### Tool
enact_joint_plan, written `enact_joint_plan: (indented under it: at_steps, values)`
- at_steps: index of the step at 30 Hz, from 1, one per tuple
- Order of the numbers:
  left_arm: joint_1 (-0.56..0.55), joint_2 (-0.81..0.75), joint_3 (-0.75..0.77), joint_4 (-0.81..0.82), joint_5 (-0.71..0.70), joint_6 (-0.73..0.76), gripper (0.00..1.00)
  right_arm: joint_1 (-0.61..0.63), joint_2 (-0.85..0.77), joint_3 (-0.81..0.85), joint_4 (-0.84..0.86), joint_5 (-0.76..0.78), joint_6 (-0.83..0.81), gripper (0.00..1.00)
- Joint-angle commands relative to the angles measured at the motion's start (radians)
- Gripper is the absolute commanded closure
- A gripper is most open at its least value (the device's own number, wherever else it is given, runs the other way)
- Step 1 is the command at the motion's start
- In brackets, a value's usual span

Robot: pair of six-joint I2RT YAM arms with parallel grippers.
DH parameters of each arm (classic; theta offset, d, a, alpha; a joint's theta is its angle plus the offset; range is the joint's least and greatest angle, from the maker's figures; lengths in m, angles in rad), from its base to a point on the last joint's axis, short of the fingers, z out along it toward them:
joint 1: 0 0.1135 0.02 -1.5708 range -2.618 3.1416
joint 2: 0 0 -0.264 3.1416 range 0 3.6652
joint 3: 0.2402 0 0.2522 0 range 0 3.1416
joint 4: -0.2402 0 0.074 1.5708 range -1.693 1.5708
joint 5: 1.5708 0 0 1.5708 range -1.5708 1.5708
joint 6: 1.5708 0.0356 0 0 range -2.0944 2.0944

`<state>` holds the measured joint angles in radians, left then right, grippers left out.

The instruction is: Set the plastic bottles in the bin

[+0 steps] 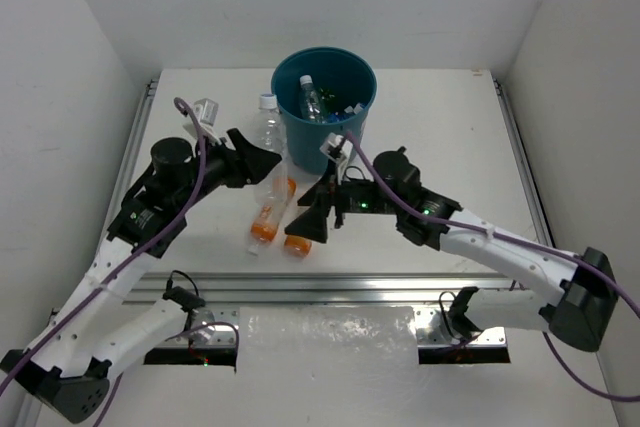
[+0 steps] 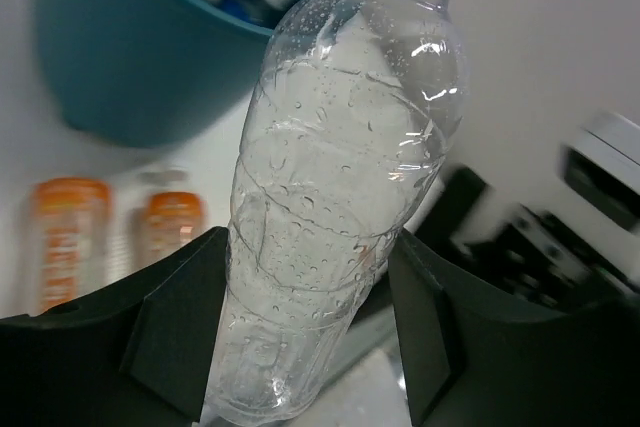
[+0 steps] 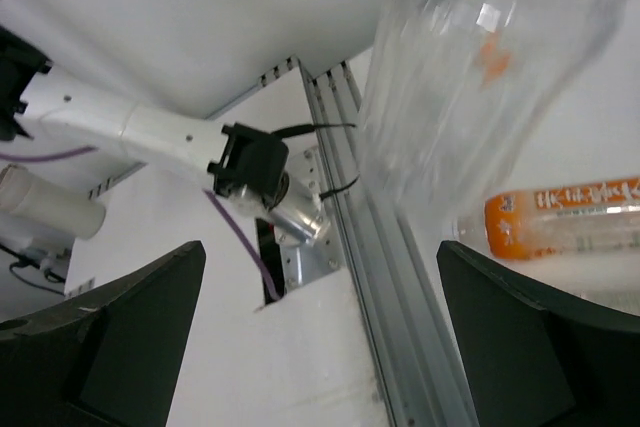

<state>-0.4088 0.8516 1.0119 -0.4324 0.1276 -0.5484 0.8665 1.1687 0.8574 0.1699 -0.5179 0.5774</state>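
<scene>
My left pincer (image 2: 305, 282) clamped on ribbed, droplet-beaded clear bottle (image 2: 345, 177); right pincer (image 3: 320, 287) gaping, empty. Matte white surface (image 1: 450, 127), white walls (image 1: 70, 57).

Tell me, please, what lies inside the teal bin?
Inside the bin, the top view shows one clear bottle, plus white-capped bottles with blue labels beside it. The floor and the exact bottle count are hidden by the near wall.
</scene>
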Motion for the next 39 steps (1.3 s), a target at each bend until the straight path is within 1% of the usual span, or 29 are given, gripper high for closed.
enact_joint_plan:
  at_steps: [1, 2, 3, 7, 8, 9, 11, 12, 13, 14, 17, 21, 22, 23, 24, 25, 26, 27, 28, 29, 30, 31, 32, 33, 34, 35, 36, 38, 39]
  values:
    - [-0.012, -0.046, -0.079, 0.257, 0.282, -0.116, 1.00, 0.042, 0.071, 0.104, 0.109, 0.113, -0.016, 0.01]
    - [-0.013, -0.060, -0.091, 0.286, 0.324, -0.149, 1.00, 0.049, 0.083, 0.112, 0.108, 0.131, -0.020, 0.01]
    - [-0.015, -0.081, -0.117, 0.350, 0.343, -0.162, 1.00, 0.058, 0.094, 0.121, 0.115, 0.165, -0.024, 0.01]
    - [-0.016, -0.069, -0.137, 0.386, 0.423, -0.176, 1.00, 0.065, 0.105, 0.143, 0.151, 0.203, -0.028, 0.02]
    - [-0.016, -0.069, -0.148, 0.405, 0.450, -0.200, 1.00, 0.068, 0.108, 0.152, 0.149, 0.212, -0.033, 0.02]
    - [-0.018, -0.074, -0.174, 0.467, 0.463, -0.214, 1.00, 0.069, 0.111, 0.170, 0.143, 0.225, -0.043, 0.02]
    - [-0.018, -0.083, -0.182, 0.503, 0.477, -0.240, 1.00, 0.078, 0.123, 0.192, 0.120, 0.283, -0.065, 0.03]
    - [-0.018, -0.088, -0.176, 0.497, 0.469, -0.237, 1.00, 0.083, 0.126, 0.218, 0.068, 0.317, -0.091, 0.03]
    - [-0.018, -0.091, -0.168, 0.482, 0.437, -0.219, 1.00, 0.086, 0.132, 0.224, 0.047, 0.390, -0.099, 0.04]
    - [-0.018, -0.094, -0.145, 0.439, 0.422, -0.206, 1.00, 0.086, 0.131, 0.223, 0.039, 0.409, -0.105, 0.04]
    - [-0.018, -0.094, -0.128, 0.385, 0.385, -0.182, 1.00, 0.086, 0.120, 0.197, 0.023, 0.455, -0.119, 0.04]
    - [-0.016, -0.088, -0.148, 0.423, 0.414, -0.196, 1.00, 0.086, 0.105, 0.175, 0.046, 0.469, -0.142, 0.03]
    - [-0.018, -0.083, -0.159, 0.473, 0.437, -0.214, 1.00, 0.086, 0.111, 0.184, 0.055, 0.434, -0.149, 0.11]
    - [-0.018, -0.080, -0.165, 0.494, 0.448, -0.223, 1.00, 0.086, 0.115, 0.193, 0.062, 0.406, -0.154, 0.24]
    - [-0.018, -0.077, -0.170, 0.510, 0.458, -0.231, 1.00, 0.086, 0.120, 0.198, 0.072, 0.369, -0.156, 0.39]
    - [-0.018, -0.071, -0.165, 0.518, 0.461, -0.234, 1.00, 0.086, 0.127, 0.204, 0.098, 0.295, -0.159, 0.68]
    - [-0.018, -0.071, -0.161, 0.518, 0.460, -0.229, 1.00, 0.086, 0.131, 0.206, 0.108, 0.264, -0.162, 0.86]
    - [-0.018, -0.072, -0.153, 0.514, 0.451, -0.223, 0.77, 0.086, 0.128, 0.206, 0.114, 0.253, -0.163, 1.00]
    - [-0.018, -0.071, -0.112, 0.456, 0.404, -0.190, 0.63, 0.086, 0.123, 0.201, 0.117, 0.257, -0.168, 1.00]
    - [-0.018, -0.069, -0.076, 0.383, 0.356, -0.162, 0.27, 0.086, 0.108, 0.197, 0.105, 0.286, -0.186, 1.00]
    - [-0.018, -0.063, -0.031, 0.318, 0.301, -0.135, 0.11, 0.086, 0.102, 0.198, 0.088, 0.317, -0.201, 1.00]
    - [-0.016, -0.043, 0.079, 0.152, 0.133, -0.087, 0.01, 0.083, 0.097, 0.215, 0.041, 0.359, -0.250, 1.00]
    - [-0.016, -0.030, 0.140, 0.050, 0.009, -0.075, 0.00, 0.077, 0.094, 0.233, 0.013, 0.440, -0.279, 1.00]
    - [-0.016, -0.014, 0.202, -0.045, -0.252, -0.087, 0.00, 0.071, 0.098, 0.250, -0.013, 0.478, -0.304, 1.00]
    - [-0.016, 0.004, 0.297, -0.193, -0.361, -0.093, 0.00, 0.043, 0.103, 0.293, -0.054, 0.507, -0.344, 1.00]
    - [-0.016, 0.009, 0.327, -0.250, -0.459, -0.103, 0.01, 0.023, 0.121, 0.319, -0.076, 0.531, -0.355, 1.00]
    - [-0.016, 0.003, 0.353, -0.312, -0.591, -0.120, 0.00, -0.031, 0.135, 0.374, -0.114, 0.536, -0.367, 1.00]
    - [-0.015, -0.009, 0.341, -0.327, -0.643, -0.110, 0.00, -0.092, 0.196, 0.440, -0.159, 0.533, -0.372, 1.00]
    - [-0.015, -0.017, 0.308, -0.322, -0.643, -0.099, 0.00, -0.139, 0.221, 0.507, -0.200, 0.536, -0.399, 1.00]
